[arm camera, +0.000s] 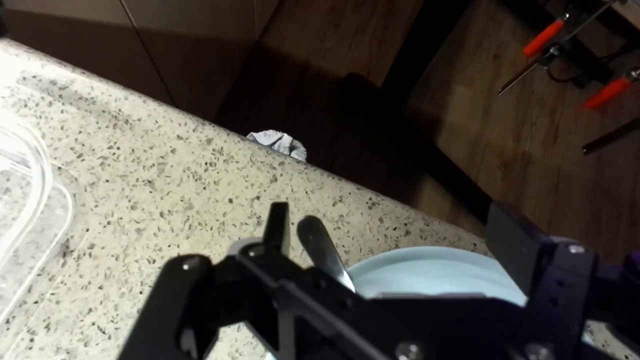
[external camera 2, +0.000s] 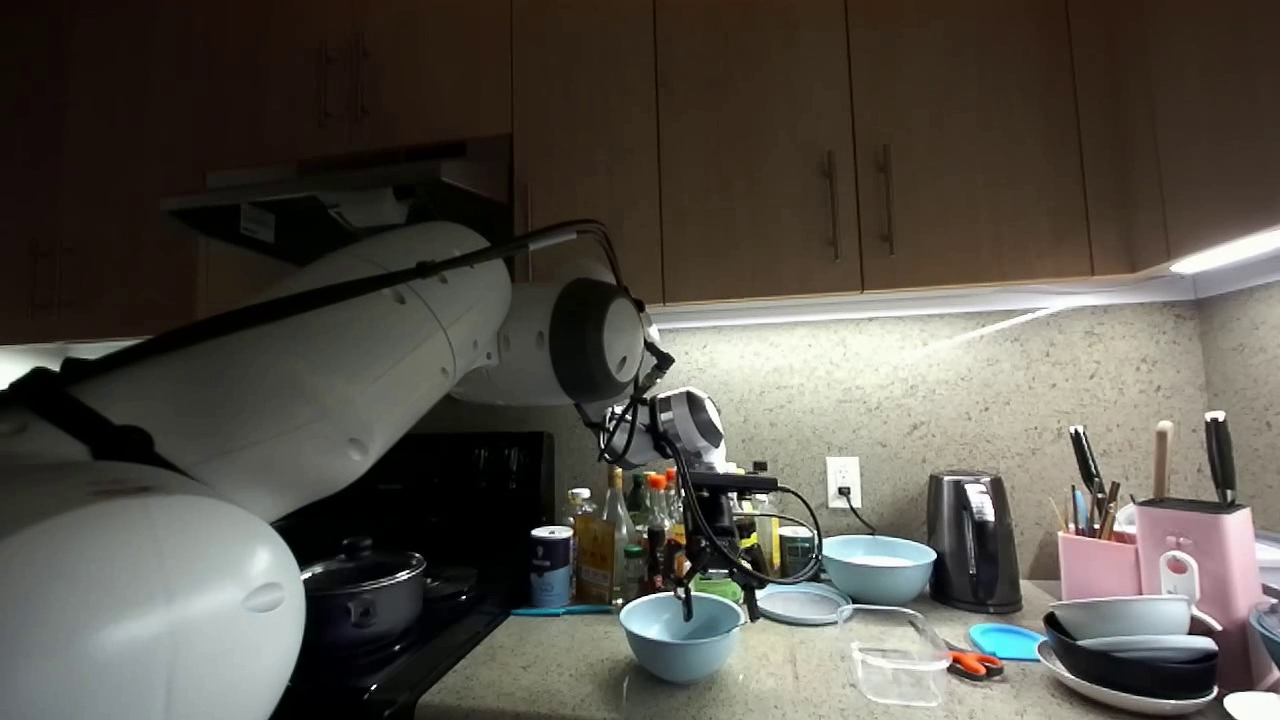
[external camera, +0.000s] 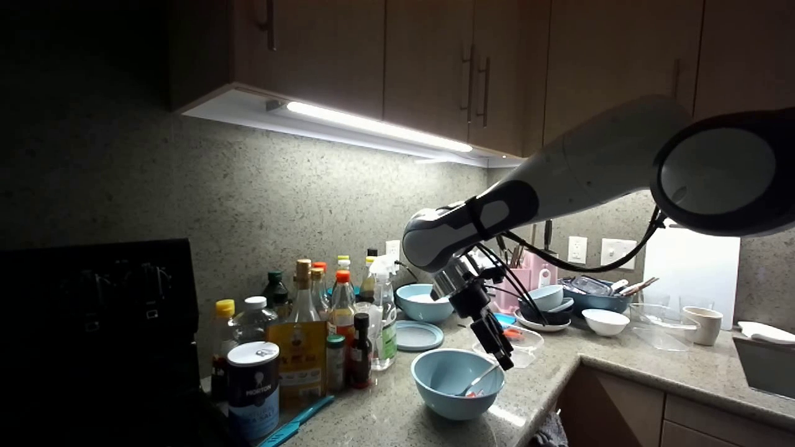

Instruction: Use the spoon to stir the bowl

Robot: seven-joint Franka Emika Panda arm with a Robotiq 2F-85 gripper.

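You have the black two-fingered claw (arm camera: 394, 235) spread wide with nothing in its grasp, so the likely step is picking up the silvery metal spoon (arm camera: 322, 247) before any stirring. The wide, round, light blue bowl (external camera: 456, 405) sits upright on the speckled pale stone surface (external camera: 385, 422), the spoon leaning out over its rim at about 2 o'clock in an exterior view. Watch your centring: in the wrist view the handle shows just beside the 9 o'clock finger (arm camera: 276, 232) and well apart from the 3 o'clock one, so closing now would probably shove the spoon sideways, swivel it, or drop it inside the bowl. In an exterior view one fingertip (external camera 2: 687, 606) shows against the bowl's mouth and its partner beyond the 3 o'clock rim; depth is hard to judge, but if they straddle the wall, you may pinch rim and handle together and tilt the bowl. The surface's front edge (external camera: 535, 410) runs near at 4 o'clock, so a hard push that way risks a fall. A shallow grip on so slim a handle will likely twist once you stir, and swinging wide toward 3 o'clock could knock the clear plastic box (external camera 2: 898, 660).
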